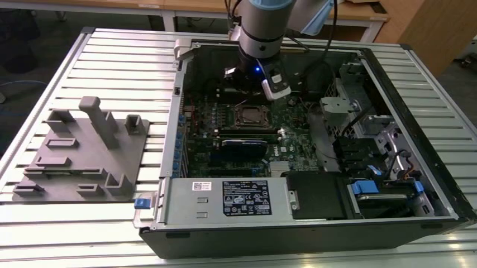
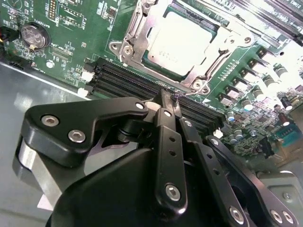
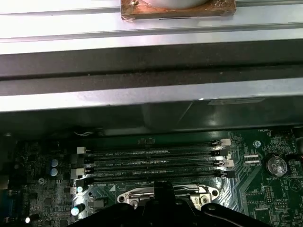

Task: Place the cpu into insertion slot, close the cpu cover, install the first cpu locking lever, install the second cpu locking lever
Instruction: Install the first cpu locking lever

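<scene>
From my station I see the small square cpu with its silver-grey metal top [image 2: 182, 42] lying in the square black-rimmed insertion slot [image 1: 238, 115], with the thin silver-tan metal cpu cover [image 2: 135, 34] down flat around it. The black gripper [image 2: 169, 97] has its fingers pressed together. Its tips are over the long black memory slots [image 2: 124, 81], just beside the cover's edge and a thin wire lever [image 2: 194, 94]; I cannot tell whether they touch that lever.

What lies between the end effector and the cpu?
In the second wrist view, black memory slots and the cpu cover lie between the end effector and the cpu.
</scene>
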Controlling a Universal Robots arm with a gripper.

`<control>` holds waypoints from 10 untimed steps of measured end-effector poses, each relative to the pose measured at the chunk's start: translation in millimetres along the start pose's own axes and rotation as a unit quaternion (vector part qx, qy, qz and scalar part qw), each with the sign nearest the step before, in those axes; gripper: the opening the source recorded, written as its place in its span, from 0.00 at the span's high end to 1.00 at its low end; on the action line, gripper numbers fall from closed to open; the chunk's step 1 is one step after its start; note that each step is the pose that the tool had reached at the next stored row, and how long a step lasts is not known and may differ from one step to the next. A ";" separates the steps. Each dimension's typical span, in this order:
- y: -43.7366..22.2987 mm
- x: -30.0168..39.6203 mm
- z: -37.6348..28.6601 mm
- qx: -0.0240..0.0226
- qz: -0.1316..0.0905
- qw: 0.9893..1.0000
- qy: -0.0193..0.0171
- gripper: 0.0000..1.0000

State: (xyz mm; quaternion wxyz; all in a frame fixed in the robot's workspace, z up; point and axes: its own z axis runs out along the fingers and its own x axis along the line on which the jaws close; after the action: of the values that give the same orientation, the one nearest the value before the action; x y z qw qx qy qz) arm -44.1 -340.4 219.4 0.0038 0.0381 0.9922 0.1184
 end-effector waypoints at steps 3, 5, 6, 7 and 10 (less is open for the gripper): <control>2.5 -0.3 1.6 0.001 0.000 1.000 0.000 0.90; 3.8 -1.1 2.5 0.002 0.000 1.000 0.000 0.90; 4.3 -1.5 2.9 0.002 0.000 1.000 0.000 0.90; 4.7 -2.0 3.2 0.002 0.000 1.000 0.000 0.90; 5.2 -5.0 4.2 0.004 0.001 1.000 -0.001 0.90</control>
State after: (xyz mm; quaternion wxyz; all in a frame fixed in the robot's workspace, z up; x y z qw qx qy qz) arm -38.7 -334.8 216.5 0.0041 0.0387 0.9927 0.1142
